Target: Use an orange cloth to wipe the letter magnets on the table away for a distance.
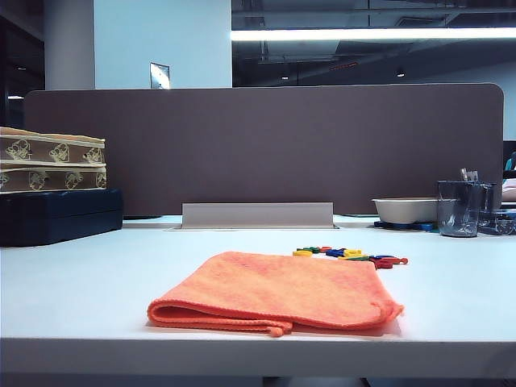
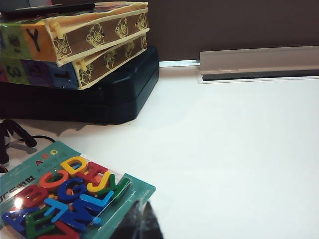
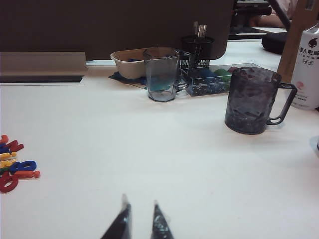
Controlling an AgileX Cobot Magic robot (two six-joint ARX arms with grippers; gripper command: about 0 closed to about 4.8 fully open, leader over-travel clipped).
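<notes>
While the orange cloth (image 1: 278, 294) lies untouched at the counter's (image 1: 72, 282) front edge, letter magnets (image 1: 351, 256) clustered just behind it, you've everything left: left tool (image 2: 142, 224) closed, right tool (image 3: 141, 224) slightly parted, both empty.

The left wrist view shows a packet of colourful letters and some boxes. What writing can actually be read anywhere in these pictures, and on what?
"ABC": printed on the green card of the letter packet, above its plastic letters.
"Y": on the end face of the upper stacked box.
"3": on the lower box.
White bottle: Chinese characters, only partly readable.
The loose letter magnets: too small to tell apart.
</notes>
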